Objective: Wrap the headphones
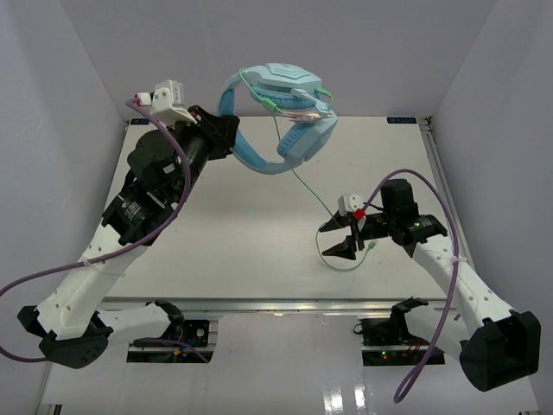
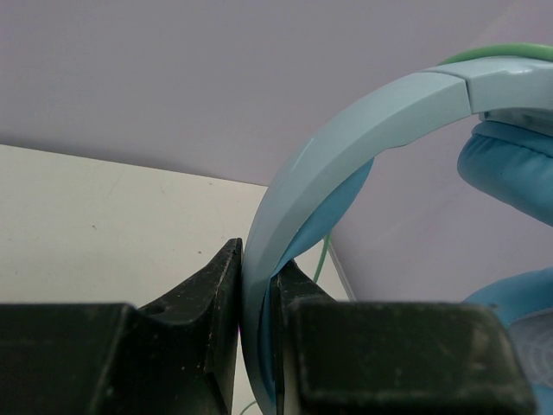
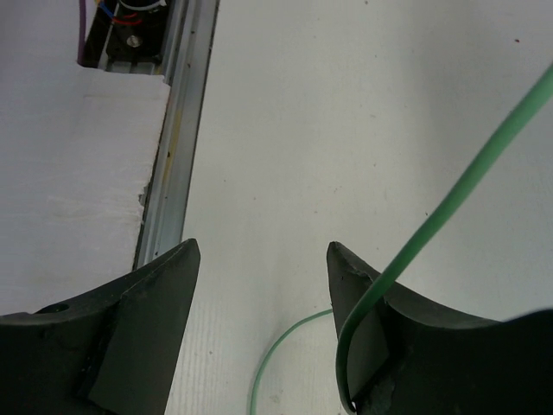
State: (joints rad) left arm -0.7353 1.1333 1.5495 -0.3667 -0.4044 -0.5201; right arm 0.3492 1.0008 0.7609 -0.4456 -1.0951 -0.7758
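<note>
Top external view: the headphones (image 1: 285, 112) are held in the air above the far part of the white surface (image 1: 251, 233), with nothing of them resting on it.
Left gripper (image 1: 226, 130): it is placed just beside the headphones, at the band end. Its jaws are closed on the light blue headband (image 2: 346, 147), which is pinched between the two black fingers in the left wrist view.
Earcups (image 1: 298, 99): both are carried at the end of the headphones away from the left gripper, close against each other.
Cable (image 1: 304, 183): the thin pale-green lead is hung from the earcups down toward the near side, and a loop of it is laid on the surface well below the headphones.
Right gripper (image 1: 347, 244): it is set well apart from the headphones, on their near side, well above the surface. Its jaws are spread wide and nothing is clamped. In the right wrist view the cable is seen running along the inner face of one finger.
</note>
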